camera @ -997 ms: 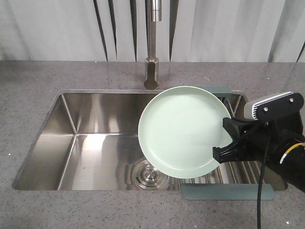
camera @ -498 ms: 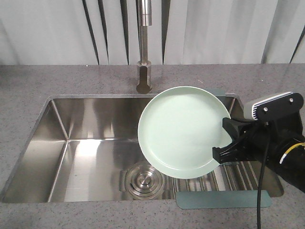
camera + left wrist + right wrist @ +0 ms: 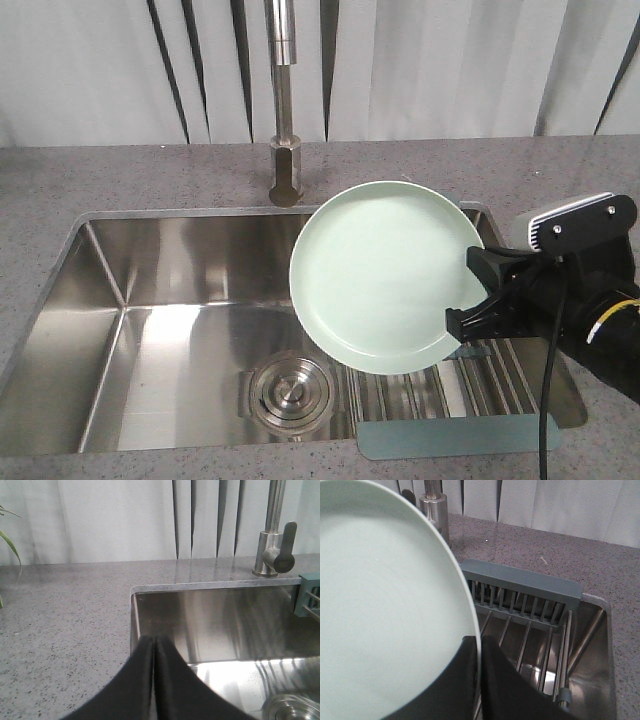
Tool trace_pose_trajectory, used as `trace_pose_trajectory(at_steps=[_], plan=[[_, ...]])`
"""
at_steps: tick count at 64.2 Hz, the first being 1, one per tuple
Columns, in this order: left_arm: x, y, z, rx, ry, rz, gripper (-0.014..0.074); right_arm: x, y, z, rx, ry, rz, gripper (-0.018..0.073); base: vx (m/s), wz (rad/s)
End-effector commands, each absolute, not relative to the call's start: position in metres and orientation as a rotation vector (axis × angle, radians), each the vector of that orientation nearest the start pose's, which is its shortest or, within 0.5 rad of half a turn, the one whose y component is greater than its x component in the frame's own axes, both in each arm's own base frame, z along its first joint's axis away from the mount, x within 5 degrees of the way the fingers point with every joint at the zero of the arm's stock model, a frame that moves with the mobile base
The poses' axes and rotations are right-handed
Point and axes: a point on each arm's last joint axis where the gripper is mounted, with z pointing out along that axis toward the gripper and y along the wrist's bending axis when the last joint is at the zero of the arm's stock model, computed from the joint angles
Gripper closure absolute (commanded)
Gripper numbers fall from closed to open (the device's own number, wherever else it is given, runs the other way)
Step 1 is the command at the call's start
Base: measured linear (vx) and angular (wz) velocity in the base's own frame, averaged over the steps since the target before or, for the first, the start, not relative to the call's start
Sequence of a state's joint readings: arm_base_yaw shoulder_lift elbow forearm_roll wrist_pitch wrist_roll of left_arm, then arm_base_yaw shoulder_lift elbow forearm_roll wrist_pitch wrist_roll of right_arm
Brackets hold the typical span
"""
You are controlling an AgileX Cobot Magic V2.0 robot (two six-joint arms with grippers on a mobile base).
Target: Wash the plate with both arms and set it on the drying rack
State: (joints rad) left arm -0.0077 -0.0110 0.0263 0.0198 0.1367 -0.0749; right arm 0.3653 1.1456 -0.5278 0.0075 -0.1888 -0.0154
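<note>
Right gripper (image 3: 479,676): clamped plate (image 3: 385,275) rim.
Left gripper (image 3: 154,680): pinched closed.
Below: steel sink (image 3: 180,290), grey counter (image 3: 120,180).
Beyond: pale curtain (image 3: 420,70).

Nothing readable is showing: no words, brands or numbers. A yellowish patch (image 3: 607,322) on the right arm (image 3: 578,292) is appearing too blurred to read.

Front view high, facing faucet (image 3: 285,150) — wrist views low, close; all share sink (image 3: 180,250).
</note>
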Motion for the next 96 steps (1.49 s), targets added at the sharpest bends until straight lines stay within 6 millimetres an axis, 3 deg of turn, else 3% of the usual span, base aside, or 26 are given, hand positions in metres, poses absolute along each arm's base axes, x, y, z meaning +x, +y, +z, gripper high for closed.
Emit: trace_pose_trajectory(at_steps=[1, 96], plan=[[0.0562, -0.0003, 0.1947, -0.047, 1.562, -0.058, 0.0598, 0.2189, 0.0831, 0.2790, -0.338, 1.755, 0.248, 0.0564, 0.04, -0.04], [0.0562, -0.0003, 0.1947, -0.047, 1.562, -0.058, 0.0598, 0.2189, 0.0831, 0.2790, -0.338, 1.755, 0.248, 0.0564, 0.02, 0.00]])
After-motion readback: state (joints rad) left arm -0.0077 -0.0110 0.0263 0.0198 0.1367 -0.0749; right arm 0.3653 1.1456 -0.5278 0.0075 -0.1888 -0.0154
